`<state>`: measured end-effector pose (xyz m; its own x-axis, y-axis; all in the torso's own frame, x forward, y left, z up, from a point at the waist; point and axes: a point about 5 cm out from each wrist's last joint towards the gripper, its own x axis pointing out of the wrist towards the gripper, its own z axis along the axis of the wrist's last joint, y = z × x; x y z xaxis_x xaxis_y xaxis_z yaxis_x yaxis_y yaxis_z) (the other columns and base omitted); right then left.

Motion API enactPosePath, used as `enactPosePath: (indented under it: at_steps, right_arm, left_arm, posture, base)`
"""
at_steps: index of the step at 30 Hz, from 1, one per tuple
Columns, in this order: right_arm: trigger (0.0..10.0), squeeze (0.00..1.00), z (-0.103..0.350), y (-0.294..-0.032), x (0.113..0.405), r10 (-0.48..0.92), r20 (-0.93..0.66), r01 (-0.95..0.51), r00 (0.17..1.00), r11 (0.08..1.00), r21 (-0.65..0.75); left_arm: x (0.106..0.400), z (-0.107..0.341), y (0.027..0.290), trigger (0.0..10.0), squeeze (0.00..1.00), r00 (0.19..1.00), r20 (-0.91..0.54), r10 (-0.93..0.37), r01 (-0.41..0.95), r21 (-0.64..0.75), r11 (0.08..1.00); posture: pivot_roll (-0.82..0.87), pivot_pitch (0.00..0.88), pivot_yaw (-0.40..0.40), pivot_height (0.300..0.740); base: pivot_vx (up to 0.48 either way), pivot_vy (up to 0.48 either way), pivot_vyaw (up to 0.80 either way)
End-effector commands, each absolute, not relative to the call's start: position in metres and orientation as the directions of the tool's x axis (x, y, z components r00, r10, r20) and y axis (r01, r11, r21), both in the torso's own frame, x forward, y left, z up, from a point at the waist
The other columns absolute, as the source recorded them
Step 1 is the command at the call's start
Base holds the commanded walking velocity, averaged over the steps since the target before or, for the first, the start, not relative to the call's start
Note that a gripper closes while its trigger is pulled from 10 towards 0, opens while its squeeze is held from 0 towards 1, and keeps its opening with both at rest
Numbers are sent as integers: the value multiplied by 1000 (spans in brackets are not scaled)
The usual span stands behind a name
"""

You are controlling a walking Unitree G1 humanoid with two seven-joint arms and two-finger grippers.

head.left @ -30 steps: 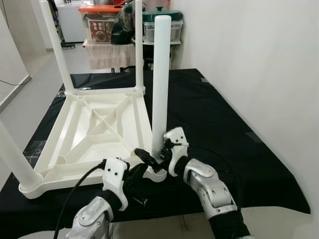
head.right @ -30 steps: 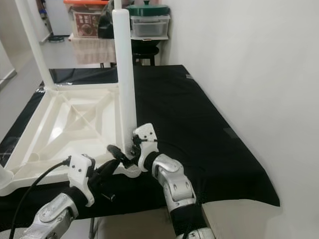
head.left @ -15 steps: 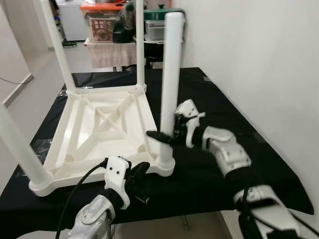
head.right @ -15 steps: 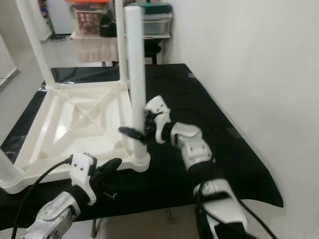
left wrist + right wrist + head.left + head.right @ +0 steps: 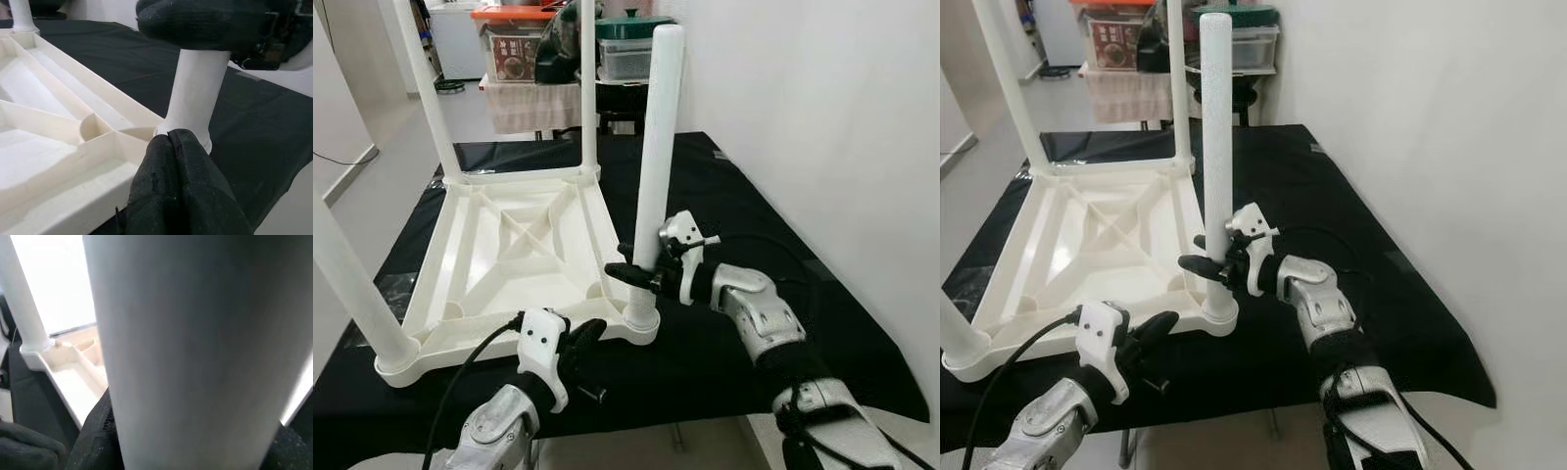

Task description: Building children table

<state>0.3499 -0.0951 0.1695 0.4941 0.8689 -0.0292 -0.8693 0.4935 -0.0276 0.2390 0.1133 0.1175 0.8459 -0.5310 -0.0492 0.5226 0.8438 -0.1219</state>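
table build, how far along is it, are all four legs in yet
All four legs stand upright in the corner sockets of the upside-down white table on the black cloth. In hand: the right end effector grips the nearest leg low down, just above its socket, while the left end effector, shut, sits at that corner. Whether this leg is fully seated cannot be told. Left: letting go and turning the table upright.

Your right gripper [image 5: 641,274] has slid back down the white plastic leg post [image 5: 655,147] since half a second ago, its jaws now closed around the post low down, just above the socket of the upturned white plastic children's table [image 5: 499,257]. A second ago it gripped right at the socket. Your left gripper [image 5: 579,338] has stayed at that corner.
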Motion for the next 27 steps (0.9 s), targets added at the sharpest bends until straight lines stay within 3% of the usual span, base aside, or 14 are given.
enactPosePath:
  at_steps: [1,2,3,4,6,15,16,17,18,19,20,25,26,27]
  right_arm:
    - [0,0,151,-74,338,829,-36,-826,559,560,64]
    - [0,0,151,-74,338,829,-36,-826,559,560,64]
    - [0,0,135,-54,319,771,-70,-767,633,637,71]
    - [0,0,139,-51,316,700,-43,-700,713,714,31]
    - [0,0,138,-58,320,632,-38,-630,774,775,52]
    - [0,0,135,-53,319,669,-65,-669,741,743,19]
    - [3529,0,134,-55,320,660,-81,-661,746,750,27]
    - [3529,0,134,-55,320,660,-81,-661,746,750,27]
    - [10000,925,138,-54,318,714,-65,-711,697,700,65]
    - [10000,925,138,-54,318,714,-65,-711,697,700,65]
    - [10000,1000,142,-52,313,757,-47,-754,652,653,67]
    - [10000,1000,153,-55,314,829,-37,-830,557,558,10]
    - [10000,890,160,-60,319,855,-37,-856,517,517,-11]
    - [10000,890,160,-60,319,855,-37,-856,517,517,-11]
  left_arm:
    - [238,117,113,10000,0,845,-55,-531,523,-116,844]
    - [238,117,113,10000,0,845,-55,-531,523,-116,844]
    - [239,117,114,10000,0,846,-55,-531,522,-116,845]
    - [239,116,115,10000,0,847,-56,-529,521,-118,846]
    - [241,115,115,10000,0,847,-56,-529,520,-119,846]
    - [241,116,114,10000,0,840,-60,-539,531,-112,840]
    - [241,116,114,10000,0,841,-59,-537,529,-113,841]
    - [241,116,114,10000,0,841,-59,-537,529,-113,841]
    - [240,117,114,10000,0,841,-59,-538,530,-113,840]
    - [240,117,114,10000,0,841,-59,-538,530,-113,840]
    - [240,117,114,10000,0,840,-59,-539,531,-113,840]
    - [240,118,113,10000,0,839,-58,-541,533,-113,839]
    - [240,119,113,10000,0,840,-57,-540,532,-112,839]
    - [240,119,113,10000,0,840,-57,-540,532,-112,839]
  posture:
    - [-2,0,-51,740]
    - [-2,0,-51,740]
    - [-13,0,-47,740]
    - [-28,0,-36,740]
    - [-27,0,-32,740]
    - [-25,0,-27,740]
    - [-23,0,-26,740]
    - [-23,0,-26,740]
    - [-19,0,-24,740]
    - [-19,0,-24,740]
    - [-19,0,-24,740]
    - [-14,0,-25,740]
    - [-14,0,-25,740]
    - [-14,0,-25,740]
  base:
    - [0,0,0]
    - [0,0,0]
    - [0,0,0]
    - [0,0,0]
    - [0,0,0]
    - [0,0,0]
    - [0,0,0]
    - [0,0,0]
    - [0,0,0]
    - [0,0,0]
    - [0,0,0]
    - [0,0,0]
    - [0,0,0]
    - [0,0,0]
